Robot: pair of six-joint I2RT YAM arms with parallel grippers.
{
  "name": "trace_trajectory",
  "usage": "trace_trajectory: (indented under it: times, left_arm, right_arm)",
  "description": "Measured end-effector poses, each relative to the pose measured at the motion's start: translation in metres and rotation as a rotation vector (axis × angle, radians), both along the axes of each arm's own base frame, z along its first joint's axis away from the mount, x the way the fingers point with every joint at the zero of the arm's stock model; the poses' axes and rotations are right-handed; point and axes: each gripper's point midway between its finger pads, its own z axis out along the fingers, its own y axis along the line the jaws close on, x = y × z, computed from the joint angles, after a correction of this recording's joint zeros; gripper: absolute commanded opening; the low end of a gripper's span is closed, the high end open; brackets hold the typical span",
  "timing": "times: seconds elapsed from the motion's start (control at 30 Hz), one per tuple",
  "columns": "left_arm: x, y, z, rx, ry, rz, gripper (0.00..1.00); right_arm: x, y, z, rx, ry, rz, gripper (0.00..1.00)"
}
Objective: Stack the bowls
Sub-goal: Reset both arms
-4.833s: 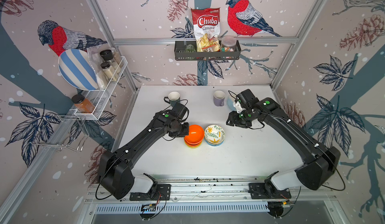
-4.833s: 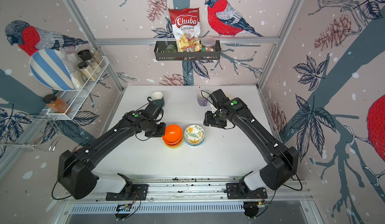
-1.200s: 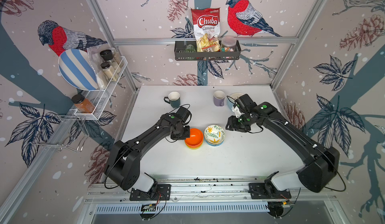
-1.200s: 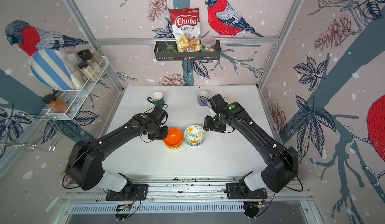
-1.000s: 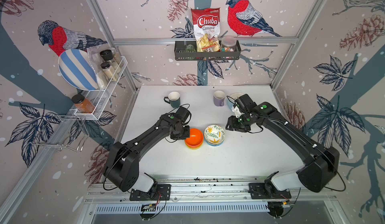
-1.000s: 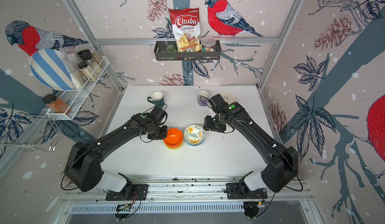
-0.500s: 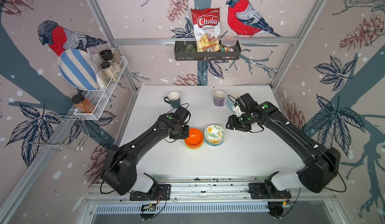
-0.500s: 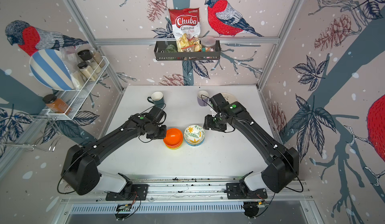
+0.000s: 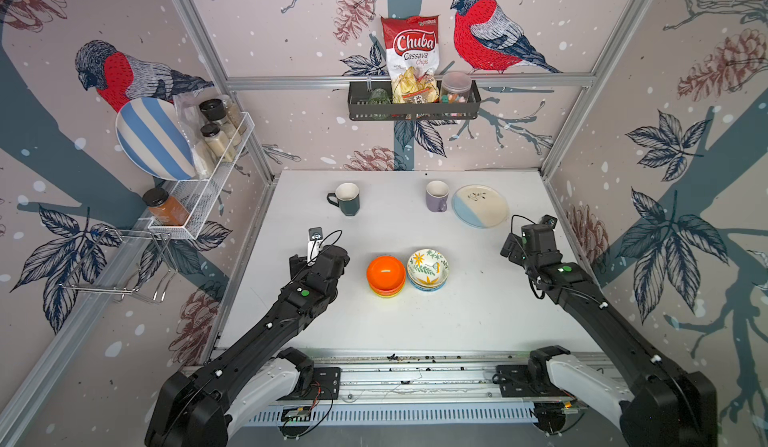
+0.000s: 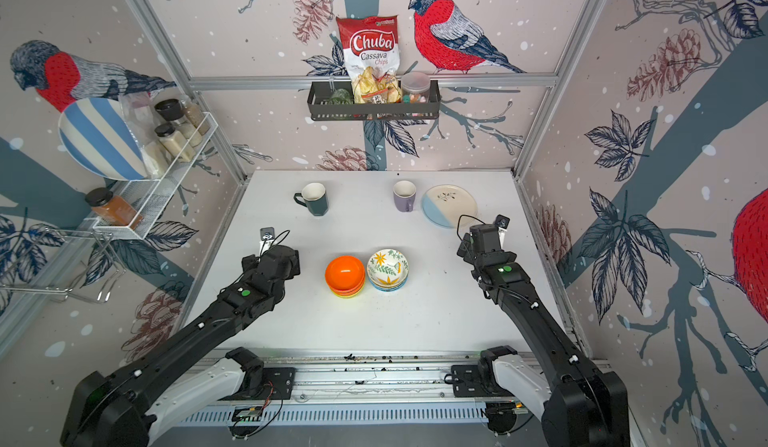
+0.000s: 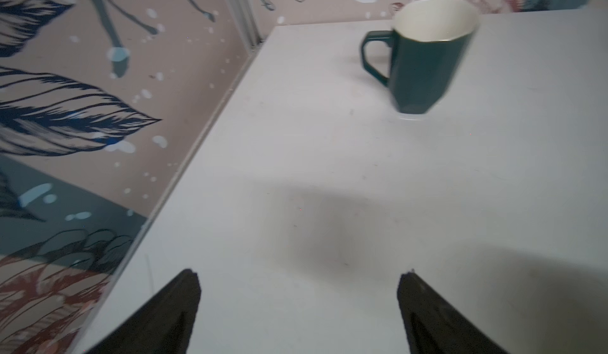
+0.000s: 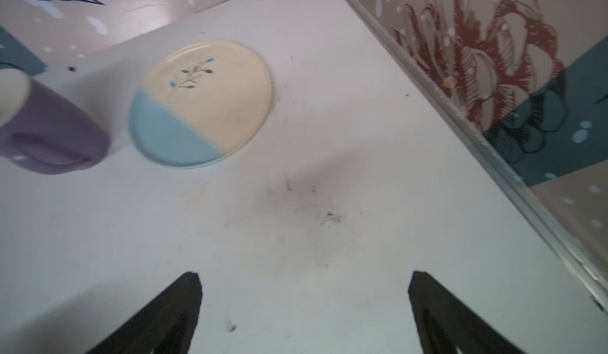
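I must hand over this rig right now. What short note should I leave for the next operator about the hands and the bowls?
Left hand: open, empty, over bare table, apart from the bowls.
Right hand: open, empty, near the plate.
Bowls: two stacks side by side mid-table, the orange-topped stack and the floral-topped stack. No loose bowl is in view.
Done: every visible bowl sits in one of these stacks.
Left: probably merging the two into one stack, if a single stack is wanted.
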Motion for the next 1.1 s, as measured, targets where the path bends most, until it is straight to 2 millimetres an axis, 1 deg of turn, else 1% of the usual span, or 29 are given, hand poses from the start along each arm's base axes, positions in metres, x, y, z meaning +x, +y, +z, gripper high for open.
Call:
trace_trajectory:
  times: [0.07, 0.1, 0.13, 0.17, 0.2, 0.23, 0.27, 0.3, 0.33, 0.37, 0.4, 0.43, 0.47, 0.5, 0.53, 0.57, 0.6, 0.63, 0.67, 0.7, 0.73, 0.77, 0.8, 0.87, 0.9, 1.0, 1.1]
  left_arm:
    - [-0.001, 0.031, -0.010, -0.004, 0.009, 0.090, 0.96]
    - [0.002, 0.042, -0.011, -0.011, -0.004, 0.123, 0.96]
    - [0.005, 0.049, -0.013, -0.013, -0.025, 0.142, 0.96]
    - [0.009, 0.050, -0.023, -0.010, -0.034, 0.130, 0.96]
    - [0.011, 0.051, -0.038, 0.004, -0.024, 0.115, 0.96]
    - [0.012, 0.050, -0.058, 0.020, 0.006, 0.084, 0.96]
    - [0.011, 0.050, -0.076, 0.039, 0.053, 0.060, 0.95]
    - [0.012, 0.048, -0.087, 0.052, 0.090, 0.030, 0.95]
    - [0.020, 0.045, -0.085, 0.045, 0.073, 0.007, 0.95]
    - [0.035, 0.042, -0.076, 0.033, 0.032, -0.013, 0.95]
    - [0.049, 0.040, -0.068, 0.019, -0.017, -0.030, 0.96]
    - [0.061, 0.041, -0.064, -0.007, -0.069, -0.042, 0.96]
    - [0.068, 0.044, -0.069, -0.028, -0.098, -0.051, 0.96]
    - [0.070, 0.047, -0.079, -0.049, -0.102, -0.062, 0.96]
    - [0.067, 0.047, -0.093, -0.065, -0.057, -0.078, 0.96]
    - [0.067, 0.042, -0.097, -0.076, -0.031, -0.114, 0.96]
    - [0.074, 0.035, -0.090, -0.089, -0.060, -0.159, 0.96]
    - [0.084, 0.024, -0.079, -0.107, -0.110, -0.222, 0.97]
    - [0.090, 0.017, -0.074, -0.110, -0.130, -0.267, 0.96]
    - [0.092, 0.014, -0.071, -0.118, -0.130, -0.286, 0.97]
    - [0.097, 0.014, -0.068, -0.123, -0.132, -0.291, 0.98]
    - [0.102, 0.016, -0.062, -0.124, -0.146, -0.288, 0.98]
    - [0.104, 0.020, -0.057, -0.127, -0.166, -0.277, 0.98]
    - [0.103, 0.023, -0.061, -0.137, -0.158, -0.266, 0.98]
    - [0.103, 0.021, -0.062, -0.143, -0.154, -0.274, 0.98]
    - [0.102, 0.020, -0.063, -0.155, -0.153, -0.278, 0.98]
    - [0.102, 0.019, -0.063, -0.157, -0.152, -0.284, 0.98]
  right_arm:
    - [0.002, -0.016, -0.008, -0.053, -0.039, -0.053, 1.00]
    - [0.005, -0.023, -0.014, -0.081, -0.061, -0.076, 1.00]
    - [0.007, -0.028, -0.023, -0.102, -0.066, -0.094, 1.00]
    - [0.008, -0.032, -0.034, -0.121, -0.062, -0.103, 1.00]
    - [0.008, -0.038, -0.045, -0.139, -0.054, -0.120, 1.00]
    - [0.009, -0.042, -0.057, -0.159, -0.035, -0.131, 1.00]
    - [0.011, -0.045, -0.062, -0.179, -0.018, -0.139, 1.00]
    - [0.016, -0.046, -0.062, -0.180, -0.037, -0.146, 1.00]
    - [0.025, -0.047, -0.057, -0.179, -0.081, -0.149, 1.00]
    - [0.031, -0.048, -0.054, -0.178, -0.114, -0.146, 1.00]
    - [0.035, -0.051, -0.051, -0.184, -0.152, -0.150, 1.00]
    - [0.036, -0.054, -0.052, -0.177, -0.194, -0.154, 1.00]
    - [0.036, -0.056, -0.060, -0.168, -0.214, -0.137, 1.00]
    - [0.032, -0.055, -0.072, -0.165, -0.192, -0.108, 1.00]
    - [0.032, -0.053, -0.078, -0.164, -0.178, -0.080, 1.00]
    - [0.039, -0.046, -0.079, -0.158, -0.200, -0.039, 1.00]
    - [0.050, -0.036, -0.076, -0.148, -0.229, 0.011, 1.00]
    - [0.057, -0.030, -0.076, -0.141, -0.217, 0.055, 1.00]
    - [0.065, -0.027, -0.069, -0.128, -0.239, 0.075, 1.00]
    - [0.074, -0.028, -0.057, -0.121, -0.291, 0.079, 1.00]
    - [0.077, -0.028, -0.051, -0.119, -0.316, 0.087, 1.00]
    - [0.078, -0.028, -0.050, -0.121, -0.310, 0.096, 1.00]
    - [0.080, -0.025, -0.050, -0.113, -0.312, 0.112, 1.00]
    - [0.079, -0.018, -0.051, -0.099, -0.321, 0.147, 1.00]
    - [0.079, -0.018, -0.053, -0.098, -0.313, 0.149, 1.00]
    - [0.082, -0.016, -0.046, -0.100, -0.329, 0.157, 1.00]
    - [0.082, -0.010, -0.048, -0.103, -0.318, 0.184, 1.00]
